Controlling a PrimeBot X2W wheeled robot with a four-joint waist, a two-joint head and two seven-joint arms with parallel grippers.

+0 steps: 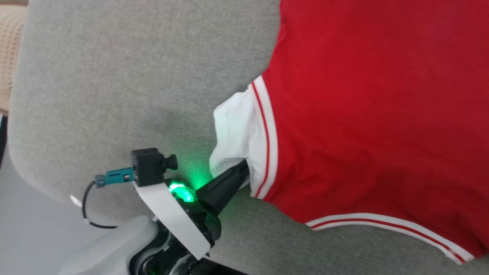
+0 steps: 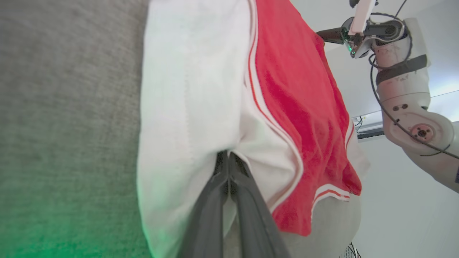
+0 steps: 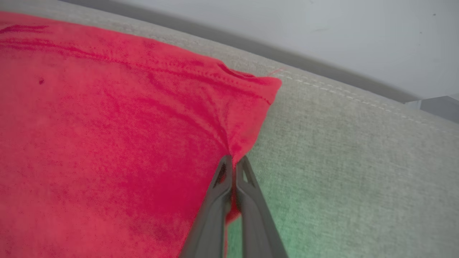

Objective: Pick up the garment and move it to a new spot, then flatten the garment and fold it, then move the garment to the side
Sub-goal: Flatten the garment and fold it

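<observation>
Garment (image 1: 363,114) is lying spread on the grey cushion (image 1: 114,76), with its red body running away to the robot's right of the left gripper (image 1: 243,168).

Left gripper is pinching the white sleeve (image 1: 237,130), fingers pressed together on the cloth.

Right gripper (image 3: 233,161) is nipping the red edge just below a corner, fingers likewise closed on fabric.

Judgement: the shirt is spanning the two grips, so the next move is likely depending on both arms keeping that span taut.
</observation>
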